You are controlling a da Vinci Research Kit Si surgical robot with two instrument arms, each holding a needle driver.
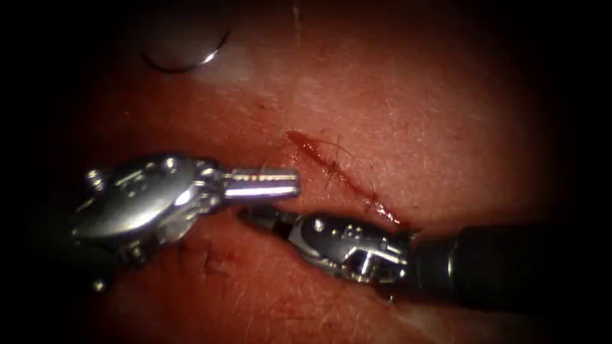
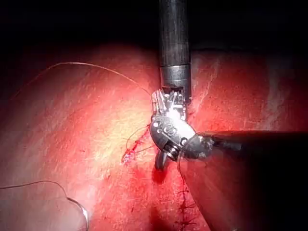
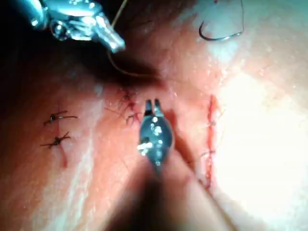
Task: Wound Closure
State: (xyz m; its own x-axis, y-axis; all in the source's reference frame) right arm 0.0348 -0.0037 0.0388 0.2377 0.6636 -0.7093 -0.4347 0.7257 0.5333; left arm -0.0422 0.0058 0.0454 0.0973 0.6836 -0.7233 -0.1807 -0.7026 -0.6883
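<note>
The curved needle (image 1: 185, 60) lies loose on the tissue (image 1: 414, 114), far from the cut (image 1: 338, 169) and to its left, held by neither tool; it is also seen as needle (image 3: 221, 33) and needle (image 2: 79, 211). Left of the cut, my left tool (image 1: 294, 182) points right with its jaws shut; a thread (image 3: 125, 72) runs through its tip (image 3: 115, 44). Just below it my right tool (image 1: 245, 215) points left. Its jaws (image 3: 153, 103) stand slightly apart over the tissue and hold nothing.
Finished stitches (image 3: 57, 130) with cut thread ends sit on a closed cut below my left tool. Loose thread (image 2: 96, 65) arcs over the tissue. Red fluid lines the open cut (image 3: 211, 139).
</note>
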